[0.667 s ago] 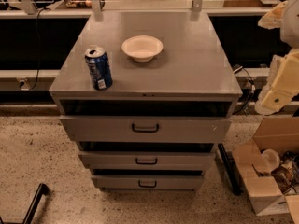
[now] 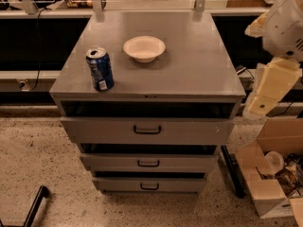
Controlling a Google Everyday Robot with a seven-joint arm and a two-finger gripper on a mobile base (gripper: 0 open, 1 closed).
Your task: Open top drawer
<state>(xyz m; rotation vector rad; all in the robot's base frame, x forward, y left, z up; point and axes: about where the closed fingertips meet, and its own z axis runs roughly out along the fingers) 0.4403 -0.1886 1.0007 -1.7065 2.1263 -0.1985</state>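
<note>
The top drawer (image 2: 147, 131) is the uppermost and tallest grey front of the grey metal cabinet (image 2: 189, 74). It has a small black bar handle (image 2: 147, 129) at its centre. Its front stands a little forward, with a dark gap above it under the cabinet top. My gripper (image 2: 259, 104) hangs at the right of the cabinet, beside its top right corner, on the white and cream arm (image 2: 286, 27). It is apart from the drawer and its handle and holds nothing that I can see.
A blue soda can (image 2: 100, 69) and a white bowl (image 2: 144, 48) stand on the cabinet top. Two shorter drawers (image 2: 148, 163) sit below the top one. An open cardboard box (image 2: 272, 174) with clutter lies on the floor at the right. A black bar (image 2: 35, 205) is at the lower left.
The arm has shifted slightly to the left at the cabinet's right side. The drawers, can and bowl have not moved.
</note>
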